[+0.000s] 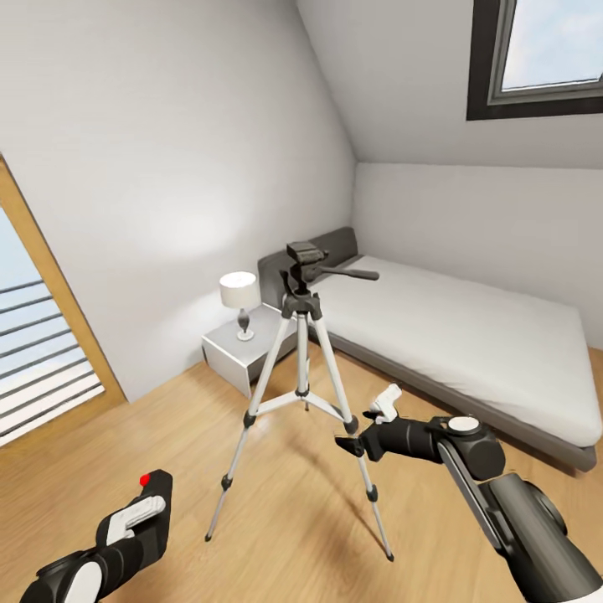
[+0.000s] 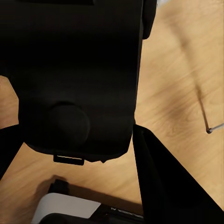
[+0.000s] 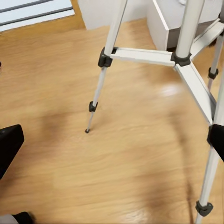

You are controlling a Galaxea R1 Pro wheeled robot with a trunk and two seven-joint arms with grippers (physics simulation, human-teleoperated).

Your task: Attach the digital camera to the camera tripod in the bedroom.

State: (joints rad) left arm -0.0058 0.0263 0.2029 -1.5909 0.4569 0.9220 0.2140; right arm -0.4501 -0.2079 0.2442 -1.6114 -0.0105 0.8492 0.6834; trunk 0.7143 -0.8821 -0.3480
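Observation:
The camera tripod stands on the light wood floor in the middle of the head view, with its black head bare and its pan handle pointing right. My left gripper is low at the near left, shut on the digital camera, whose red button faces up. The camera's black body sits between the fingers in the left wrist view. My right gripper hangs open, close to the tripod's near right leg at mid height. The silver legs and brace show in the right wrist view.
A grey bed with a white mattress lies behind the tripod to the right. A white nightstand carrying a lamp stands just behind it. A wood-framed window is at the left. Bare floor lies in front.

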